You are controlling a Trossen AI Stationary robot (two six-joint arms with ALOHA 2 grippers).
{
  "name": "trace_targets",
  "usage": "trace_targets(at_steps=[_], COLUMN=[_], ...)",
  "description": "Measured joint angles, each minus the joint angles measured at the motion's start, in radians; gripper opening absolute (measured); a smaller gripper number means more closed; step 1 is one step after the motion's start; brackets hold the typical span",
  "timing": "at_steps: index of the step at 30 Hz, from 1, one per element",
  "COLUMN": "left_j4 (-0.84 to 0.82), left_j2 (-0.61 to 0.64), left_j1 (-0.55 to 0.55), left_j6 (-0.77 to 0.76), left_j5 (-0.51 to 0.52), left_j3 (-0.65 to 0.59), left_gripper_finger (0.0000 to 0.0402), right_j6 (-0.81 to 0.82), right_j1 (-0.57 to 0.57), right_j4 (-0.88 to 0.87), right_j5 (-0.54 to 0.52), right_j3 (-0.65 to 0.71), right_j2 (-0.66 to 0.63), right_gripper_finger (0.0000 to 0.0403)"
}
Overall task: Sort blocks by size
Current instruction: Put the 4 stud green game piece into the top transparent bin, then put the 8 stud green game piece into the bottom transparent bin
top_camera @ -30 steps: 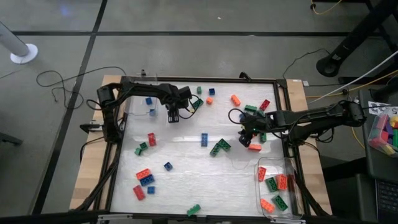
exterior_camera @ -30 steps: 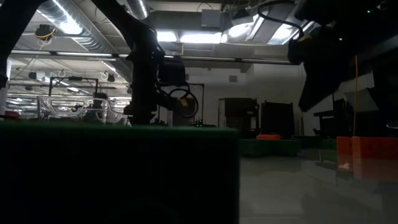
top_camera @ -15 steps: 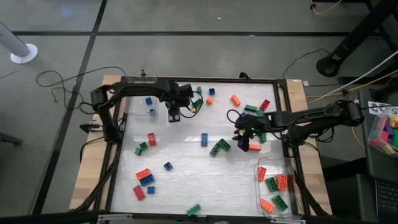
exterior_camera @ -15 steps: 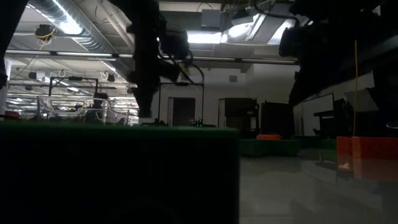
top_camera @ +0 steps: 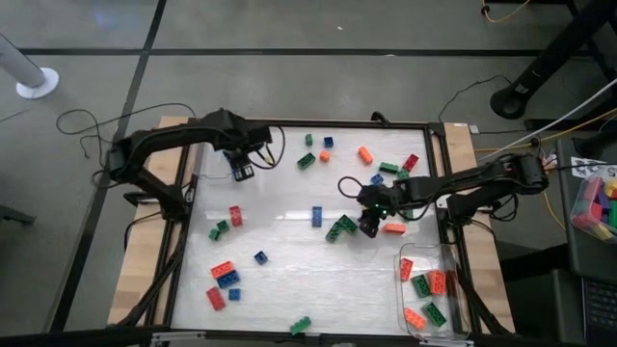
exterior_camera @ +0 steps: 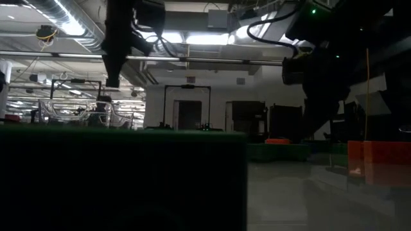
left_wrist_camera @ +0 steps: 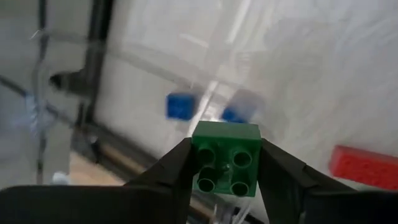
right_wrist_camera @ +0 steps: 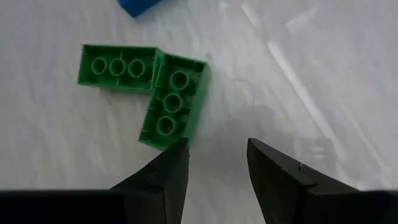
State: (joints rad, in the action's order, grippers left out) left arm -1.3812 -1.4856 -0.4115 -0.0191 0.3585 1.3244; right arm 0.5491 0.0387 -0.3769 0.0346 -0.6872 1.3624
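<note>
Fingers of the left gripper (left_wrist_camera: 225, 163) are clamped on a small green block (left_wrist_camera: 226, 159) over the table's far-left corner. Right gripper (right_wrist_camera: 217, 163) is held open, empty, beside two long green blocks (right_wrist_camera: 147, 87) lying mid-table.

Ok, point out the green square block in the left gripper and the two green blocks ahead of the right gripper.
green square block (left_wrist_camera: 226, 167), left wrist view, studded top.
two green blocks (right_wrist_camera: 172, 99), right wrist view, studs of the nearer one.

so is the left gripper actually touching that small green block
Touching. The left wrist view shows the left gripper with both fingers pressed against the sides of the small green block, no gap.
</note>
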Motion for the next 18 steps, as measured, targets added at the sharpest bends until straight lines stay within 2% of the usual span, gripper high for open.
trace_targets(at_steps=[6, 12, 18], left_j4=[-0.001, 0.031, 0.031], left_j2=[0.032, 0.03, 0.03], left_j1=[-0.053, -0.098, -0.124], left_j6=[-0.107, -0.135, -0.168], left_j5=[0.169, 0.177, 0.177], left_j3=[-0.062, -0.143, -0.186], left_gripper_finger=[0.0178, 0.0214, 0.0222], right_j6=[0.0, 0.0, 0.0], right_j1=[0.001, 0.001, 0.001], right_j4=[0.036, 0.039, 0.039], right_j5=[0.075, 0.089, 0.087], right_j3=[0.0, 0.0, 0.0], right_j2=[0.0, 0.0, 0.0], right_gripper_finger=[0.0161, 0.0161, 0.0161])
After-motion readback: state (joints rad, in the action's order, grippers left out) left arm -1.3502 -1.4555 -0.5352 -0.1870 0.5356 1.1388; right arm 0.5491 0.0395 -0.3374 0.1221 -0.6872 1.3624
